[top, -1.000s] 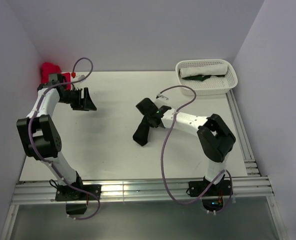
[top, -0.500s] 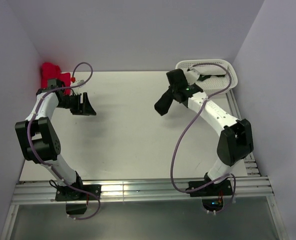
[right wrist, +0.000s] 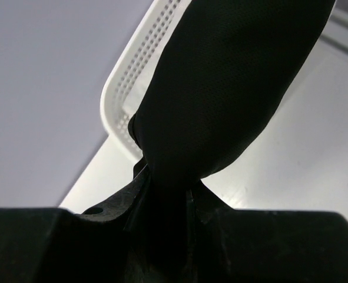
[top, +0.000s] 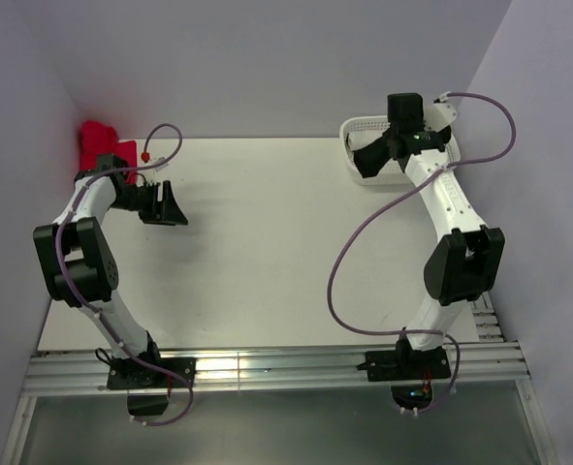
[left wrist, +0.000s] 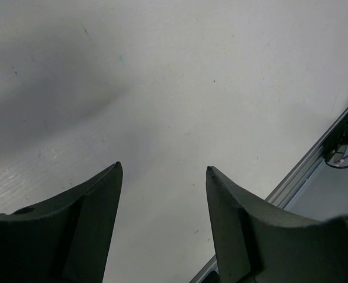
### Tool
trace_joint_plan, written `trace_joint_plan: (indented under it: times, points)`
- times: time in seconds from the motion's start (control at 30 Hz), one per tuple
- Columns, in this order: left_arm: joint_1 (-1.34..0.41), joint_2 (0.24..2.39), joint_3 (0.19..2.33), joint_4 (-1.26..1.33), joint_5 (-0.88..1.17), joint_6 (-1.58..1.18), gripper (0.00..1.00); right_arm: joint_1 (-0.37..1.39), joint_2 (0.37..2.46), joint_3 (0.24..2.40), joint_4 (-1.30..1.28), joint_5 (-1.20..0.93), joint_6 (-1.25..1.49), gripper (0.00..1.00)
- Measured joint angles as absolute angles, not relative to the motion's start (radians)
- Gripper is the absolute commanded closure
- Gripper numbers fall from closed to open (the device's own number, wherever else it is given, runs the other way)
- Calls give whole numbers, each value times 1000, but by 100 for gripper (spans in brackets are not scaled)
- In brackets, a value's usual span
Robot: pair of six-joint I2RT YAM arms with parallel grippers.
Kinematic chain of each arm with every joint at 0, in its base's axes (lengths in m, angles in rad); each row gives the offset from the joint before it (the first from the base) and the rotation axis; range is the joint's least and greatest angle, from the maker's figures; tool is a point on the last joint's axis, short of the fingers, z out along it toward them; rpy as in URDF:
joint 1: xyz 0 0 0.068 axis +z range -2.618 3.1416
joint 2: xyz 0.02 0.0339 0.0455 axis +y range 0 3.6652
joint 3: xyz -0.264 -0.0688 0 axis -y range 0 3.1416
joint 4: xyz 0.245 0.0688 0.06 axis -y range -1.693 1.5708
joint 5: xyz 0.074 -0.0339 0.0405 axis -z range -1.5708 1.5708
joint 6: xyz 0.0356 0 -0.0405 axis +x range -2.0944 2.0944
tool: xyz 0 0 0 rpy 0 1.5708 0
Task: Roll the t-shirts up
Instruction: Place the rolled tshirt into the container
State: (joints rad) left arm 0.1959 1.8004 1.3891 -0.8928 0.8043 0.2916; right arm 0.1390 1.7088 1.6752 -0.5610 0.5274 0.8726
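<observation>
My right gripper (top: pixel 391 145) is shut on a rolled black t-shirt (top: pixel 371 163) and holds it over the left part of the white lattice basket (top: pixel 347 131) at the far right of the table. In the right wrist view the black t-shirt (right wrist: pixel 221 88) fills the space ahead of the gripper (right wrist: pixel 168 188), with the basket's rim (right wrist: pixel 138 65) behind it. My left gripper (top: pixel 166 203) is open and empty over bare table at the far left; its fingers (left wrist: pixel 97 200) stand wide apart around nothing.
A red cloth bundle (top: pixel 99 143) lies in the far left corner, behind my left arm. My right arm hides part of what lies inside the basket. Aluminium rails run along the table's right edge (top: pixel 465 252) and near edge (left wrist: pixel 332 141).
My right arm has swung from the table's middle to the far right, carrying the black t-shirt over the basket. My left gripper has barely moved.
</observation>
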Motion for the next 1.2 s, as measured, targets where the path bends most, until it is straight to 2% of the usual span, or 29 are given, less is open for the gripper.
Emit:
trace_joint_plan:
  times: [0.53,0.83,1.2]
  points:
    - [196,1872,1425,-908,813,312,37,-45,2284,2009,-548,440,977,100]
    - [196,1875,1444,-910,814,311,37,-71,2424,2143,-554,374,1048,100]
    - [192,1879,1457,-911,814,310,37,-73,2469,2135,-516,308,1121,100]
